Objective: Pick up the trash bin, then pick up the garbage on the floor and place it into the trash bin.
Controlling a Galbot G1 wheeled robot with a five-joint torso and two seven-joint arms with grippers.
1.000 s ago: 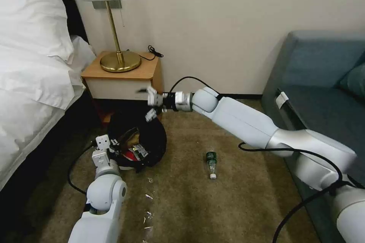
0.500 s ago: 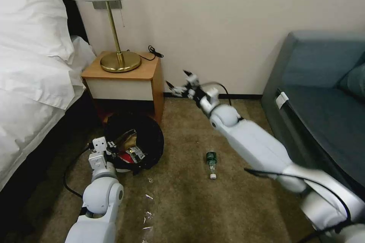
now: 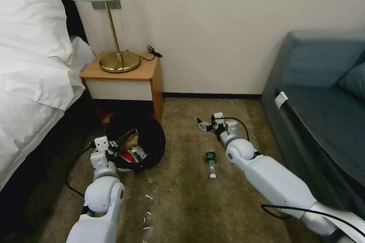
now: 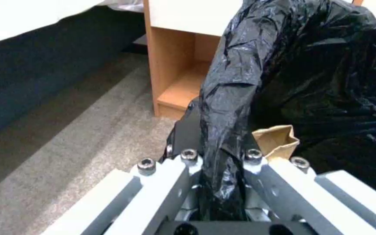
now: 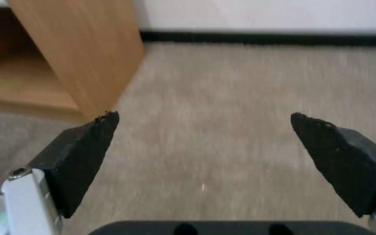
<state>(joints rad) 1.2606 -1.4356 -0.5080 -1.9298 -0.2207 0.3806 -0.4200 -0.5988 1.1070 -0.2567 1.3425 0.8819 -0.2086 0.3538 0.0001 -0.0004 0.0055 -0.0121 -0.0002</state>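
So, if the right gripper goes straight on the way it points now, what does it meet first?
The open right gripper points low over bare beige carpet toward the wall's black baseboard. Probably carpet first, though depth is unclear. The wooden nightstand stands off to one side.

We see glossy white rounded arm shells, black cables looped along both, silver hex screws on the left gripper [image 4: 216,182], black wedge pads [image 5: 83,156] on the right gripper [image 5: 205,153].
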